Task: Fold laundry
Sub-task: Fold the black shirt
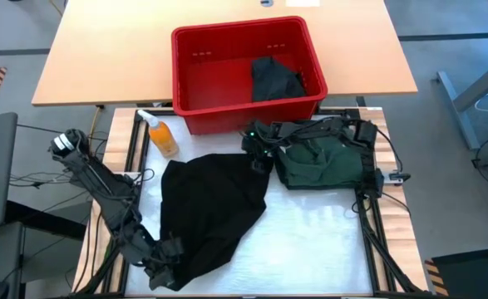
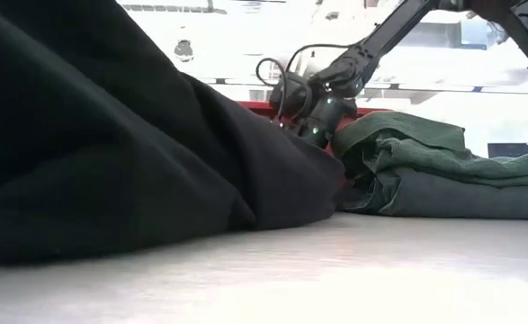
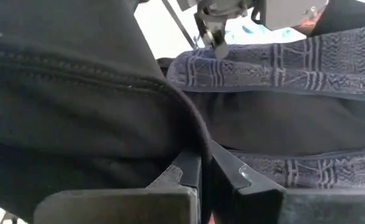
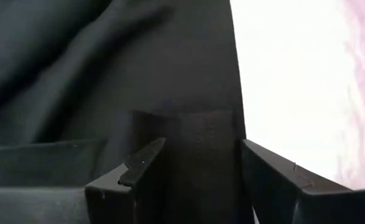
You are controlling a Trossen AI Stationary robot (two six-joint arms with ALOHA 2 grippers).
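A black garment [image 1: 214, 208] lies spread over the middle of the white table top [image 1: 310, 241]. My left gripper [image 1: 167, 267] is shut on its near left end. In the low view the black garment [image 2: 111, 135] rises from the table toward that end. My right gripper [image 1: 260, 158] hovers open at the garment's far right corner. Its fingers stand on either side of a stitched black corner [image 4: 194, 155]; I cannot tell whether they touch it. To the right, dark green shirts [image 1: 318, 162] lie folded in a pile under the right arm. My left gripper [image 3: 202, 158] pinches a hemmed edge of the black garment [image 3: 191, 140] between its two fingers, at the garment's near left end. The cloth drapes over the fingers in folds. That end is raised, and the rest lies slack on the table.
A red bin [image 1: 227, 33] stands at the table's far edge with a dark garment [image 1: 275, 79] inside. An orange bottle [image 1: 162, 135] stands left of the bin. The green pile [image 2: 443, 171] lies on the far right side. A blue-grey patterned cloth [image 3: 281, 62] shows beyond the left gripper.
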